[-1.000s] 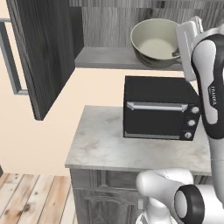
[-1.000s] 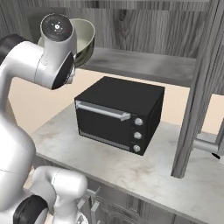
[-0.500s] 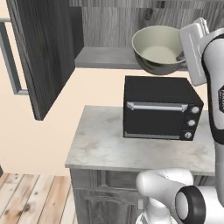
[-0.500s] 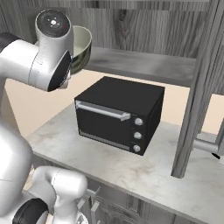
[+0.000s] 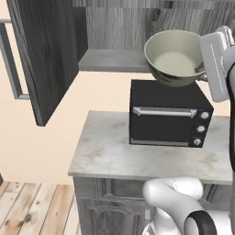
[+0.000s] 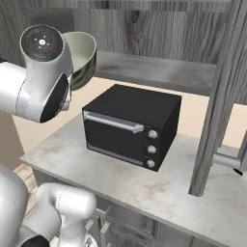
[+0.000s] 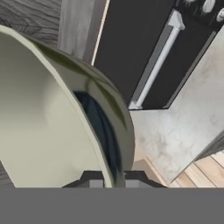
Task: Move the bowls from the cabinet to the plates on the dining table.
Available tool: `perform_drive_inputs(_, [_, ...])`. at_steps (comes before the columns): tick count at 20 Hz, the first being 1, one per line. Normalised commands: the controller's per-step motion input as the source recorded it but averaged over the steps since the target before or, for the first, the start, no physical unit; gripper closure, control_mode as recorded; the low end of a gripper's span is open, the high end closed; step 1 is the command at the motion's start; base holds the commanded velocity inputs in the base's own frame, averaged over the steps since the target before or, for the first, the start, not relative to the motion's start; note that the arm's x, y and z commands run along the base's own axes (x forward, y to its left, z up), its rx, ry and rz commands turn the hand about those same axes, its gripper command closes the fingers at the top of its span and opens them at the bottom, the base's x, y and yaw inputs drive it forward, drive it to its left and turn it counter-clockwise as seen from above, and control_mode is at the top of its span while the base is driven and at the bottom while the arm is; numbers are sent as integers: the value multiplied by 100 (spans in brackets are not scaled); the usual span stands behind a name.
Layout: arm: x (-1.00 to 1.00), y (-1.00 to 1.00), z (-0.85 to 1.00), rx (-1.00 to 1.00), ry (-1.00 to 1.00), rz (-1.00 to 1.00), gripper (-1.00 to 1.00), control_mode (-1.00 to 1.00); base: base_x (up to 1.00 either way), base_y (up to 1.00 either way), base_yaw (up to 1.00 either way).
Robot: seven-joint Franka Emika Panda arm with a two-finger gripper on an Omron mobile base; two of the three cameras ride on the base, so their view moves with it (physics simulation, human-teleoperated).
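gripper (image 7: 113, 178) pinching the rim of the cream-rimmed bowl (image 5: 175, 57), one finger tip inside the wall, one outside, closed tight on it

bowl is off the shelf, hanging in the air above the black oven (image 5: 167, 113), roughly over its top, tilted so the cream inside faces up and slightly right in the left base view; greenish mottled outside shows along its underside. In the right base view the bowl (image 6: 82, 57) sits just behind the arm's big joint, left of the oven (image 6: 131, 124)

cabinet (image 5: 117, 32): open, dark wood-grain interior, grey shelf (image 5: 111, 60) running behind and to the left of the bowl. Left door (image 5: 43, 55) swung out toward the near side with its light grey bar handle (image 5: 12, 58) on the far left. Right door (image 6: 218, 96) also open, seen edge-on at the right of the right base view

oven stands on the small marble counter (image 5: 105, 151), door and handle facing near, three knobs down its right side. Wooden floor (image 5: 32, 209) low on the left
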Motion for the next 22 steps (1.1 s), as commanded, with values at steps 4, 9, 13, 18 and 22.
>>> perform_drive_inputs(4, [-20,-4,0,0,4,-2,100,-100,0,0,0])
perform_drive_inputs(9, [-21,-6,7,1,9,-1,100,-100,0,0,0])
perform_drive_inputs(13, [-27,-5,8,1,11,-1,100,-100,0,0,0])
perform_drive_inputs(18, [-23,-2,11,2,13,0,100,-100,0,0,0])
perform_drive_inputs(22, [0,0,0,0,0,0,100,100,-19,1,-2])
